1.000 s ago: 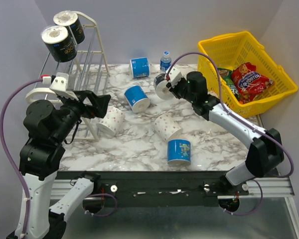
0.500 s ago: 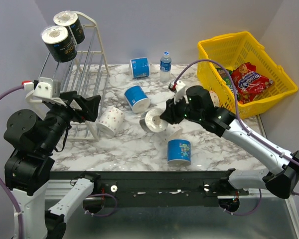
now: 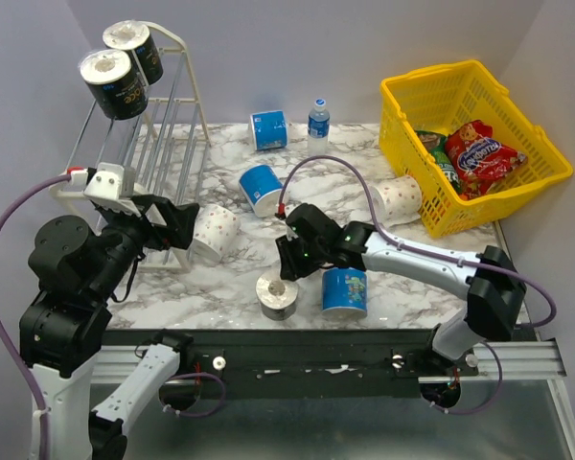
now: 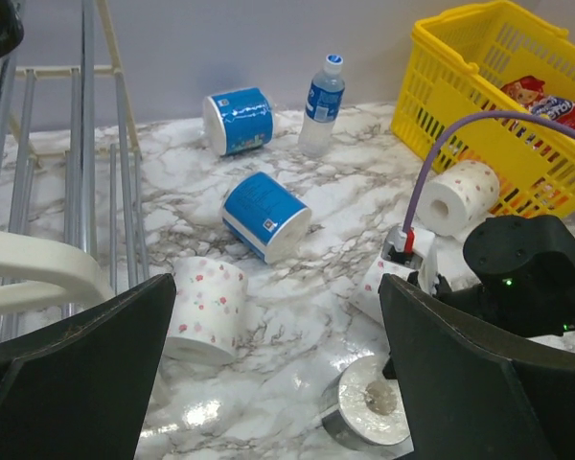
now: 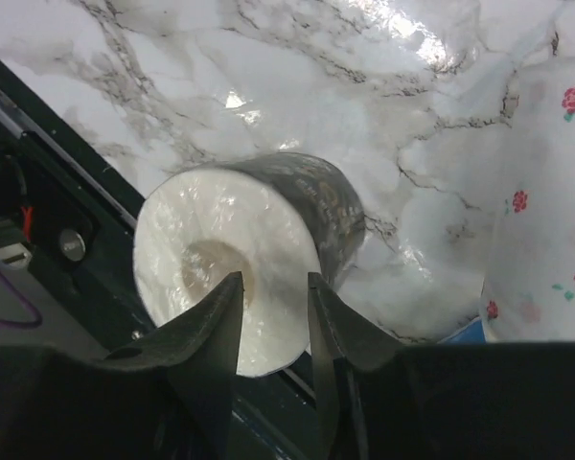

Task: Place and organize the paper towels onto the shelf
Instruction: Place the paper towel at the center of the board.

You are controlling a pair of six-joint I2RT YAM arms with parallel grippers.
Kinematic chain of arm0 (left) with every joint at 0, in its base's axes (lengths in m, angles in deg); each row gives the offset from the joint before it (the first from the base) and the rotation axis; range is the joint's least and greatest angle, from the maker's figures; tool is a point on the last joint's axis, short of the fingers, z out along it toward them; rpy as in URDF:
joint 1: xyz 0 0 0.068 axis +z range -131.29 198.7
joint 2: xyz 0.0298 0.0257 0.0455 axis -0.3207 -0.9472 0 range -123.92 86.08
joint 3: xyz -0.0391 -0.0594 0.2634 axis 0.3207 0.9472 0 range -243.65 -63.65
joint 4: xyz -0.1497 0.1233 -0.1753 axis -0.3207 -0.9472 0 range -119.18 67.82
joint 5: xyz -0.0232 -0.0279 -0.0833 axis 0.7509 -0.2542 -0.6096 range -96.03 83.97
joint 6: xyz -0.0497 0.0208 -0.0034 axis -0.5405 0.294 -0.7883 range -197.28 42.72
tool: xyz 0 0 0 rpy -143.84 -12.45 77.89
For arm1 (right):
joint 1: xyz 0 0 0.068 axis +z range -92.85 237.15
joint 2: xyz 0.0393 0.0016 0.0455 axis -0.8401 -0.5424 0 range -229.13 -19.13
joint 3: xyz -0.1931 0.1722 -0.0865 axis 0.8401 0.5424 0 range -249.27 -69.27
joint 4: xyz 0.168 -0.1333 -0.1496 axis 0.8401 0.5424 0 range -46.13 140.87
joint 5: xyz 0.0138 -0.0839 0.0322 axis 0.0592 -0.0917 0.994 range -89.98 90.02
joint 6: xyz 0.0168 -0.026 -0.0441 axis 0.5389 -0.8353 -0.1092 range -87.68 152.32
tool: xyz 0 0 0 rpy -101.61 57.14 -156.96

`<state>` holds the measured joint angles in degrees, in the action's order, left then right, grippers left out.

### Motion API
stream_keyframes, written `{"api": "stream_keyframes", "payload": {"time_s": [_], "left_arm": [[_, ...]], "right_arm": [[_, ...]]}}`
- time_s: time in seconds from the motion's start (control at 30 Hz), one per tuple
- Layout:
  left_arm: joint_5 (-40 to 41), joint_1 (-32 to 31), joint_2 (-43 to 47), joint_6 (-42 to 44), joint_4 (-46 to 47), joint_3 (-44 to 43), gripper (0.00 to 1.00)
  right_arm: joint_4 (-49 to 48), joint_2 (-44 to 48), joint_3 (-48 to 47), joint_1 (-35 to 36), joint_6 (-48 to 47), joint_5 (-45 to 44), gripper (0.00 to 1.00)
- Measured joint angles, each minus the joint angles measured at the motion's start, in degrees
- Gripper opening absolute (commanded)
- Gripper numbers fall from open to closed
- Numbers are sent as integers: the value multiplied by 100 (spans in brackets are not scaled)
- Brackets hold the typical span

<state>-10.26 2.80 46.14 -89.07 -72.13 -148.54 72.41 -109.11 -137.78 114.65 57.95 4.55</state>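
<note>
Our right arm (image 3: 412,254) reaches low to the surface's (image 3: 220,278) near edge, right hand (image 5: 273,287) pinching the wall of a black paper towel roll (image 3: 276,295) standing on end. Our left hand (image 3: 184,225) hangs wide open by the shelf (image 3: 172,125), two black rolls (image 3: 115,84) on its top. The yellow basket (image 3: 537,163) far right holds snack bags (image 3: 484,153).

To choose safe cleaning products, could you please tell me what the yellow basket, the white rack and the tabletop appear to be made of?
Yellow lattice basket: looks like moulded plastic, uniformly coloured, slightly glossy. White slanted rack: thin bars, probably painted metal; rounded end frames look plastic. Tabletop: marble-patterned, glossy with reflected glare; real stone or laminate cannot be told.
</note>
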Motion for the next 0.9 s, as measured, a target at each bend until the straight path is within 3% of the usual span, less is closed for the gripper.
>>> {"api": "stream_keyframes", "payload": {"time_s": [0.1,0.17,0.3,0.43,0.6,0.73,0.9], "left_arm": [[-50,0,0,24,-76,164,98],[-59,0,-4,50,-162,251,97],[-103,0,-35,98,-326,391,92],[-319,0,-208,70,-426,538,90],[-428,-188,-455,-81,-444,1060,89],[-299,-901,-623,-374,-376,1696,89],[334,-2614,-1200,-848,-74,2166,90]], "right_arm": [[4,-155,-79,11,168,-136,54],[7,-131,-101,13,245,-221,63],[9,175,-164,20,306,-511,68],[79,975,-205,20,164,-1108,79],[164,2291,-177,-2,-94,-2181,85],[168,3512,59,-20,-212,-2789,100],[155,4411,400,-20,-278,-3121,100]]}}
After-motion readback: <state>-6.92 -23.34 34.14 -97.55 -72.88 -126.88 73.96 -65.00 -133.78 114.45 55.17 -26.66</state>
